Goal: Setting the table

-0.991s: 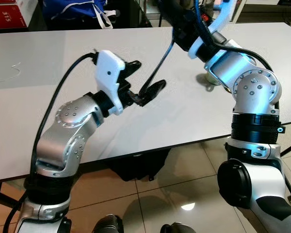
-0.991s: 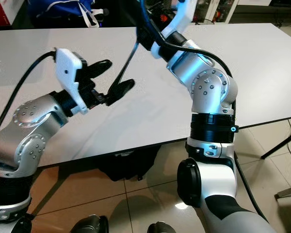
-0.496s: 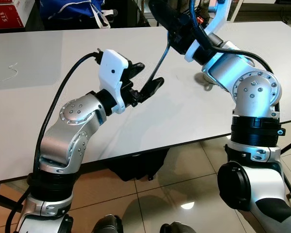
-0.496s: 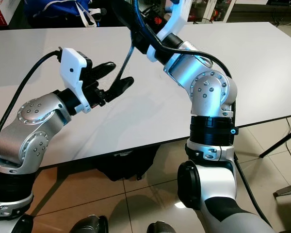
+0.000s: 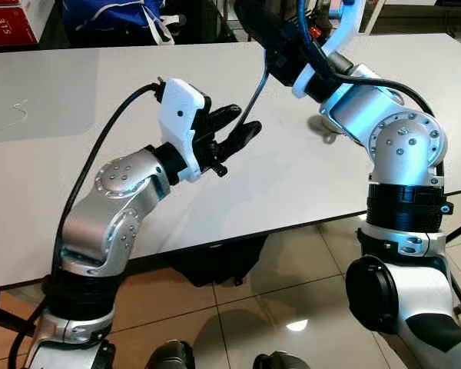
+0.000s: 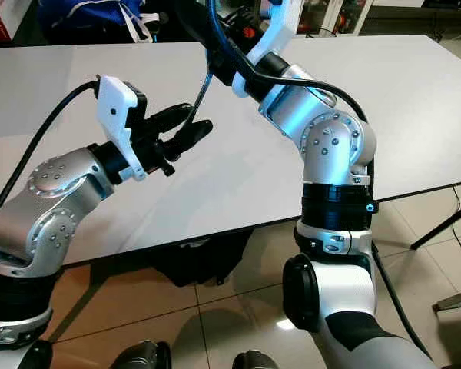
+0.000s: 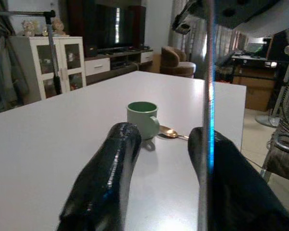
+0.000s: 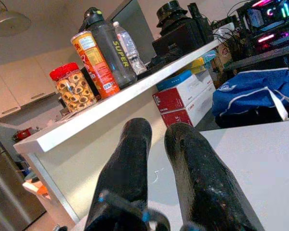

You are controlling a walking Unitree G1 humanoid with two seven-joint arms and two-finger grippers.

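A long thin metal utensil (image 5: 253,100) hangs slanting over the white table (image 5: 77,84). My right gripper (image 5: 251,13) is shut on its upper end, high above the table's middle. My left gripper (image 5: 235,126) is open around the lower end; in the left wrist view the utensil (image 7: 208,96) lies against one finger (image 7: 226,178), and a clear gap separates it from the other finger (image 7: 108,168). A green cup (image 7: 143,115) stands on the table with a gold spoon (image 7: 169,132) beside it, mostly hidden behind my right arm in the eye views.
A blue bag (image 5: 115,15) and a red box (image 5: 11,19) sit beyond the table's far edge. A thin white cord (image 5: 8,115) lies on the table at the left. The table's near edge runs just in front of my arms.
My left gripper has barely moved, but its fingers have drawn closer together around the utensil's lower end. My right arm has held nearly still with the utensil.
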